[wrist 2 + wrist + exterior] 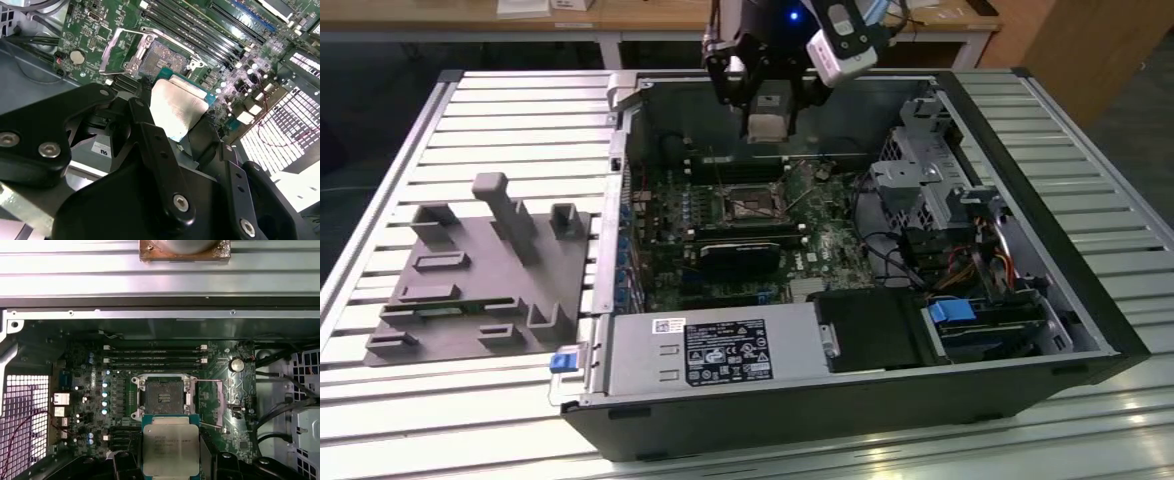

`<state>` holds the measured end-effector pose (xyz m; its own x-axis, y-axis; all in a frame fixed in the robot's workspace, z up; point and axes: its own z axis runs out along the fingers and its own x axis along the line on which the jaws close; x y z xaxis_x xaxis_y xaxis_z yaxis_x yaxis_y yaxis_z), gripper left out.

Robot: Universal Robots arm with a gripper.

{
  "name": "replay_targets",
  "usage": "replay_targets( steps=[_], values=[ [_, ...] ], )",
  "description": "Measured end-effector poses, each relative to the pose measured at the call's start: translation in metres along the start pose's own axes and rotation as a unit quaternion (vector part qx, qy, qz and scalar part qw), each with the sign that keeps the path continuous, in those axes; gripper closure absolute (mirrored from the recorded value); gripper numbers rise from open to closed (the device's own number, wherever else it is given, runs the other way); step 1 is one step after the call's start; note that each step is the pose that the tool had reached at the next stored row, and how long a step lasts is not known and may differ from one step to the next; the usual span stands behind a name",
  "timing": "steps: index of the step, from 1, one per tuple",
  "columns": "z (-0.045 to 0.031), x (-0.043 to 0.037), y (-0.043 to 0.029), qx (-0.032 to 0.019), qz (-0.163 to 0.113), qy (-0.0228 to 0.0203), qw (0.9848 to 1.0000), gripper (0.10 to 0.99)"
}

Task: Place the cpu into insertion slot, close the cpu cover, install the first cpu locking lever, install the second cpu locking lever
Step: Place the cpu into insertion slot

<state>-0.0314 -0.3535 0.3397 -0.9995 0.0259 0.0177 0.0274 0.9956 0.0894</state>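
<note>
Presently, the small flat square cpu [170, 450] with the silvery-grey metal top is clamped by its edges between the two black fingers [150, 145] of the gripper [170, 462], as is seen in both wrist views. The chip is held clear of the green circuit board [834, 240] and apart from the insertion slot [162, 397], a square dark socket with a pale metal rim that lies bare and unfilled. The cpu cover [109, 52], a thin silvery metal frame plate with a large square opening, is swung up off the socket and stands tilted at one side of it. In the exterior view the gripper is found at the upper centre of the frame, over the far part of the open black computer case [787, 430], with the socket lower down, near the frame's centre. The case is laid on a grey slatted metal table [494, 100], and a grey moulded fixture block [480, 270] is set on the exterior view's left.
</note>
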Motion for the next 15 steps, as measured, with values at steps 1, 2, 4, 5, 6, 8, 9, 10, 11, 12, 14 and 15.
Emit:
replay_targets(
  steps=[1,2,4,5,6,8,9,10,11,12,14,15],
  values=[
    [0.0018,0.0001,-0.0002,0.0000,0.000,-0.0002,1.0000,0.545],
    [0.0035,0.0003,-0.0003,0.0000,0.000,-0.0003,1.0000,0.545],
    [0.0072,0.0009,-0.0007,0.0000,0.001,-0.0007,1.0000,0.545],
    [0.0090,0.0013,-0.0008,0.0000,0.001,-0.0009,1.0000,0.545],
    [0.0108,0.0018,-0.0010,0.0000,0.001,-0.0010,1.0000,0.545],
    [0.0146,0.0030,-0.0014,-0.0001,0.001,-0.0012,1.0000,0.545],
    [0.0164,0.0035,-0.0016,0.0000,0.001,-0.0013,1.0000,0.545],
    [0.0181,0.0040,-0.0017,0.0001,0.002,-0.0013,1.0000,0.545],
    [0.0199,0.0044,-0.0019,0.0001,0.002,-0.0014,1.0000,0.545],
    [0.0218,0.0048,-0.0021,0.0000,0.002,-0.0015,1.0000,0.545],
    [0.0254,0.0053,-0.0024,0.0000,0.003,-0.0016,1.0000,0.545],
    [0.0273,0.0056,-0.0026,0.0000,0.003,-0.0017,1.0000,0.545]
  ],
)
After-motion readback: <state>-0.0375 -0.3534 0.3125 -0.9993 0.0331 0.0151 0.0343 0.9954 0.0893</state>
